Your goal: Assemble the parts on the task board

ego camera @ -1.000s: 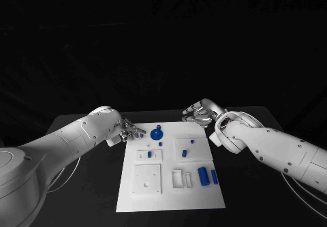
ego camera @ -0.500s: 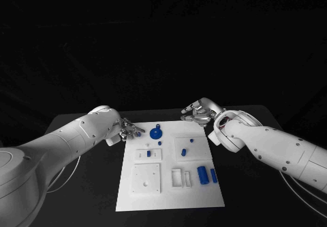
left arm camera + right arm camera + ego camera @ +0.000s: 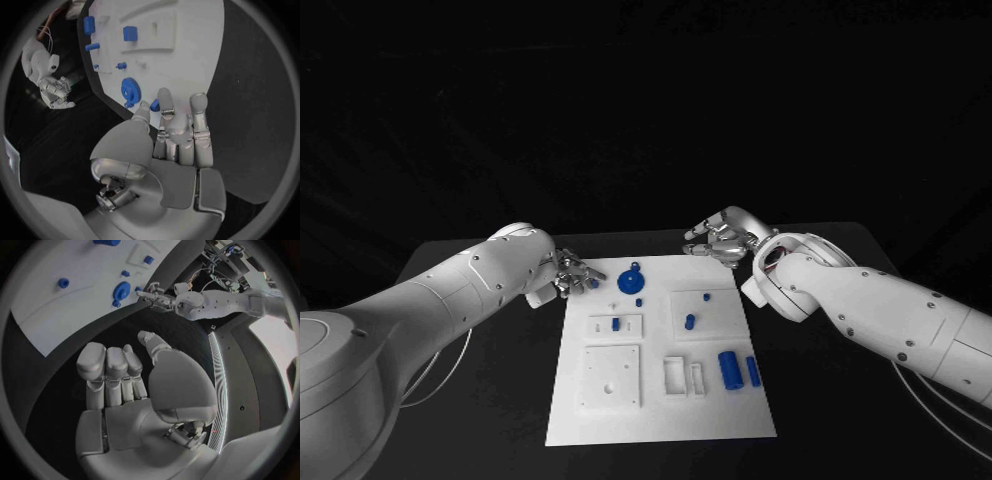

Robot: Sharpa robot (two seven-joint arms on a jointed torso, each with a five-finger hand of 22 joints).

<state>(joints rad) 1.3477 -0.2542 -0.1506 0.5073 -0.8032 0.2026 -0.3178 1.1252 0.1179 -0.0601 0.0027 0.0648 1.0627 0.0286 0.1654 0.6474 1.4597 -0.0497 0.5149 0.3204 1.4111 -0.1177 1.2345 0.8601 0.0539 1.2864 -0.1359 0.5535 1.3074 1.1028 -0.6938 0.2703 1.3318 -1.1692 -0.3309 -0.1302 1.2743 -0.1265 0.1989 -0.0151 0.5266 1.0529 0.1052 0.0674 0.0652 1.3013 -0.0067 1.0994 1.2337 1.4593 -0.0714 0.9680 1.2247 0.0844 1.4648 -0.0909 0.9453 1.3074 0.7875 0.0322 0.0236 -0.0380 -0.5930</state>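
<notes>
The white task board (image 3: pixel 661 400) lies in the middle of the black table. A blue gear (image 3: pixel 632 283) sits near its far edge, with small blue pegs (image 3: pixel 689 321) and two blue cylinders (image 3: pixel 730 369) nearer to me. My left hand (image 3: pixel 574 273) is at the board's far left corner beside the gear (image 3: pixel 129 91). Its thumb and a finger pinch a small blue part (image 3: pixel 154 105). My right hand (image 3: pixel 718 240) hovers past the far right corner, fingers side by side, holding nothing (image 3: pixel 119 375).
Raised white blocks and recessed slots (image 3: pixel 610 378) stand on the near half of the board. Bare black table (image 3: pixel 488 400) runs along both long sides of the board.
My right hand has stayed in place near the board's far right corner. My left hand has barely moved.
</notes>
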